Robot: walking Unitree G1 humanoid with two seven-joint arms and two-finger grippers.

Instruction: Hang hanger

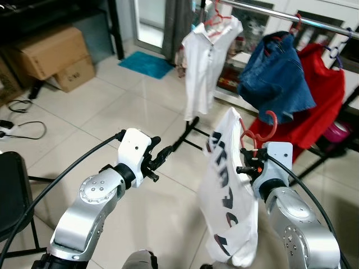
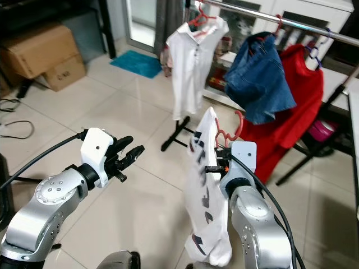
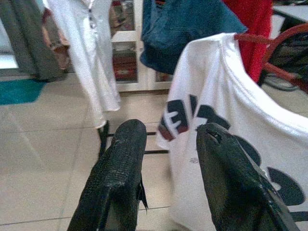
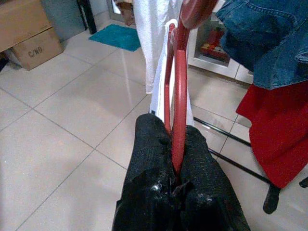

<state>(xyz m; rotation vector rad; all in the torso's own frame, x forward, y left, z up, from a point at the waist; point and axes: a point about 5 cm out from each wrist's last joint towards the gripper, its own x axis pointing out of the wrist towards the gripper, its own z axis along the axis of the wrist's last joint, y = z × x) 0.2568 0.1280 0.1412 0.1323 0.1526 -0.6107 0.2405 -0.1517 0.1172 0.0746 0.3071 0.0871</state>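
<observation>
Right gripper (image 4: 174, 144): your fingers are clamped on the red hanger (image 4: 179, 115), holding it upright, short of and below the clothes rail (image 1: 291, 15). White printed T-shirt (image 1: 227, 185): draped on that hanger, hanging beside your right arm. Left gripper (image 3: 168, 163): fingers parted, holding nothing, raised near the T-shirt. Rail: white shirt (image 1: 205, 61), denim garment (image 1: 277, 78), red garment (image 1: 320, 101).

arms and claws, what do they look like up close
Both arms are silver metal with rounded joint housings studded with small screws. Each wrist ends in a white boxy block, and a black cable loops along each arm to it. The left claw and the right claw each have two long black fingers with a finely textured, rubbery-looking surface. No markings can be made out.
</observation>
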